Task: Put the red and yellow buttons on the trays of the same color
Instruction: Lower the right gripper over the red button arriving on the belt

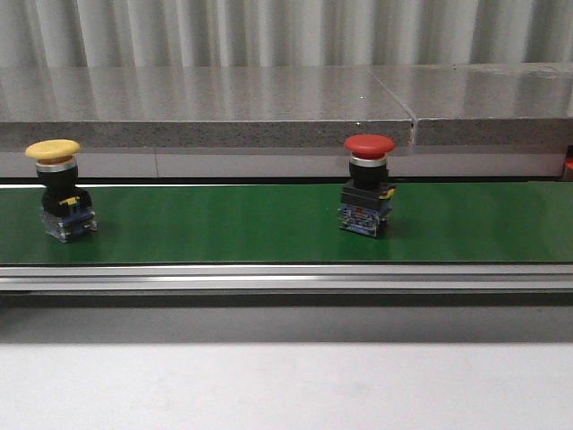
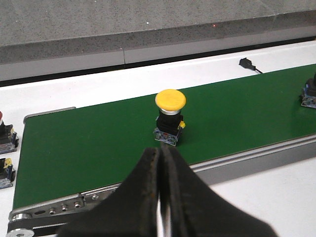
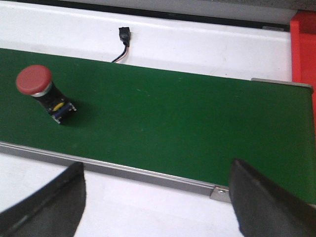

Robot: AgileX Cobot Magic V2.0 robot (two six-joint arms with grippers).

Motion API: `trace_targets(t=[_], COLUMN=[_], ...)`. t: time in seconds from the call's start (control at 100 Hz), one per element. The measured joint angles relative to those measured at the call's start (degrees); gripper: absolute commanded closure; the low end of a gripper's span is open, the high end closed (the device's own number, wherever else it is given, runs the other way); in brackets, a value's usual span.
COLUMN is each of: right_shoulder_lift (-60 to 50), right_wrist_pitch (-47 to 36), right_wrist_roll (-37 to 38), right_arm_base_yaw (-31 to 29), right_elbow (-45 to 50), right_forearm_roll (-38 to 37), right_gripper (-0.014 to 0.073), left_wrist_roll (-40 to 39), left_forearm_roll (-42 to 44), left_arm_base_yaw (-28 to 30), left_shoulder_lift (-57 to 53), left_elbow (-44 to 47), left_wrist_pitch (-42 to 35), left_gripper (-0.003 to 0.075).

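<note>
Trays are mostly hidden; only a red tray (image 3: 303, 49) edge shows, cut off. Left gripper (image 2: 160, 197) is pressed together, right gripper (image 3: 158, 197) spread wide.

Grey stone ledge (image 1: 206, 107) below corrugated wall (image 1: 269, 31)

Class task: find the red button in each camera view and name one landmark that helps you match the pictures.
Front view: red button stands upright right of centre on the green belt.
Left wrist view: only a sliver of a button shows at the right edge; its colour cannot be told.
Right wrist view: red button at left, on the belt.
Shared landmark: the green belt.
</note>
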Motion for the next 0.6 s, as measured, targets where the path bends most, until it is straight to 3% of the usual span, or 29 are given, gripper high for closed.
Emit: trace_targets(t=[0.2,0.6], right_shoulder_lift=[2.79,24.50], right_wrist_pitch=[0.11,-2.73], right_wrist_roll=[-2.65,-9.17], right_arm_base_yaw=[1.49,13.87], right_elbow=[-0.75,-7.70], right_forearm_roll=[3.17,3.90], right_gripper=[-0.0031,-0.0031], left_wrist_roll=[0.00,0.00], left_forearm_roll=[-0.13,-0.12], left_arm_base_yaw=[0.00,0.00], left_shoulder_lift=[0.00,0.00], left_elbow=[0.00,0.00], left_wrist_pitch=[0.00,0.00], left_gripper=[0.0740,0.0740])
